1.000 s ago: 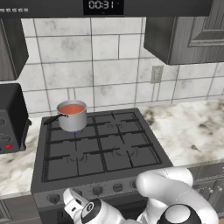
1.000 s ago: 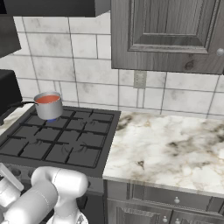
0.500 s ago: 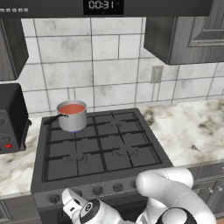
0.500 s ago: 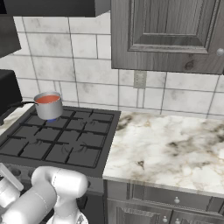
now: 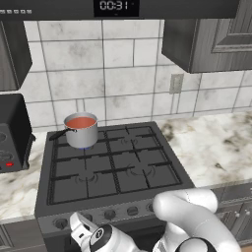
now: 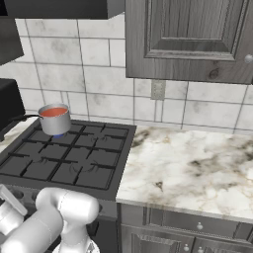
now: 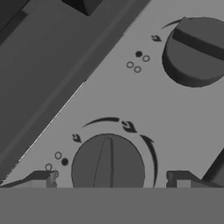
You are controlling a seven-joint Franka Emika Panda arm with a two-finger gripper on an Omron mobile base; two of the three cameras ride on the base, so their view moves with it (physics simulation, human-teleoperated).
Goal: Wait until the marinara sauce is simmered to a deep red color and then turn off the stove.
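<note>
Orange-red marinara sauce (image 5: pixel 80 122) fills one saucepan (image 5: pixel 81 132) on the stove (image 5: pixel 113 165), far beyond the claw (image 7: pixel 108 180), whose spread, empty fingers flank one knob (image 7: pixel 107 160); another knob (image 7: pixel 195 51) lies farther ahead.

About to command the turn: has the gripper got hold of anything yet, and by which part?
Nothing is held. In the hand view the gripper is open, its fingertips either side of a stove knob with gaps left, not clamped on it.
</note>
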